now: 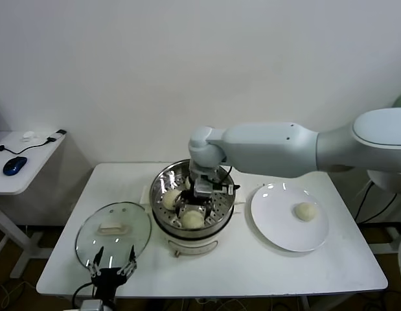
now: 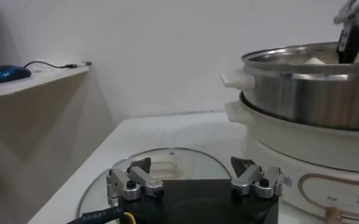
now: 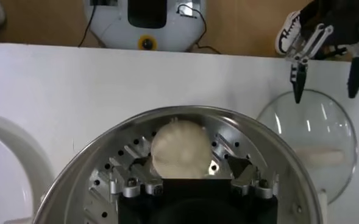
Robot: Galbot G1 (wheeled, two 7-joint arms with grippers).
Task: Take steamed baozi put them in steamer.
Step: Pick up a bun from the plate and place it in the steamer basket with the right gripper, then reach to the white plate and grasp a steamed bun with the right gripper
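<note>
Fingers of the right gripper stood apart inside the steamer, a baozi just below them. From the right wrist, that baozi lay between the spread fingers. Left gripper hung open over the glass lid.

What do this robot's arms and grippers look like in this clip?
The right arm is smooth, rounded and glossy white, ending in a black wrist block. The right gripper has silver metal finger links with dark tips and visible screws. The left gripper matches: black body, grey metal fingers, plus a black cable and a yellow wire.
</note>
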